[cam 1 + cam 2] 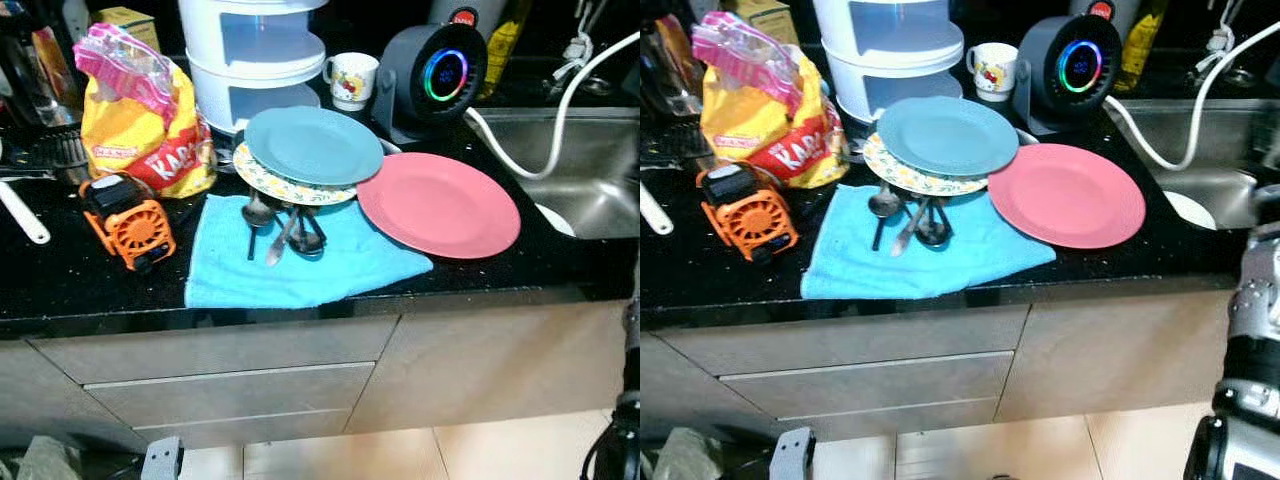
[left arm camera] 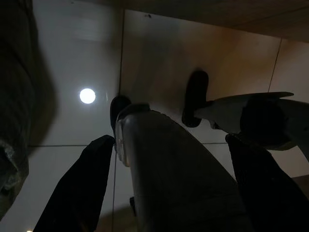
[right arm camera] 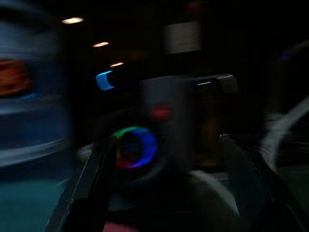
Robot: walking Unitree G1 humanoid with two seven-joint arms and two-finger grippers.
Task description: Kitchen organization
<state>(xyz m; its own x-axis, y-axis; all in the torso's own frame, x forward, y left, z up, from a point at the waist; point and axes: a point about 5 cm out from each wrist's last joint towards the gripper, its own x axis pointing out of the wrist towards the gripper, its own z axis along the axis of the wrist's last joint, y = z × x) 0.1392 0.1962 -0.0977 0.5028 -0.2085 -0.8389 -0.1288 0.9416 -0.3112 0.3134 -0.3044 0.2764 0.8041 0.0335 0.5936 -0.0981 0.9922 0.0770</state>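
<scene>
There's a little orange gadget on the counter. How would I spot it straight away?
Start at the black countertop and find the blue cloth with spoons on it. On the robot's left of that cloth, in front of the yellow snack bag, sits the orange gadget. Its round grille, like a small fan, sets it apart.

- Both head views look down at the same black countertop [image 1: 60,285] from nearby.
- Left wrist view faces the floor.
- Right wrist view, blurred, faces the ring-lit device [image 3: 137,147].

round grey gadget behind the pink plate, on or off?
On. The round grey device on the black counter shows a lit multicoloured ring around a glowing centre; the right wrist view shows the same glow.
</scene>
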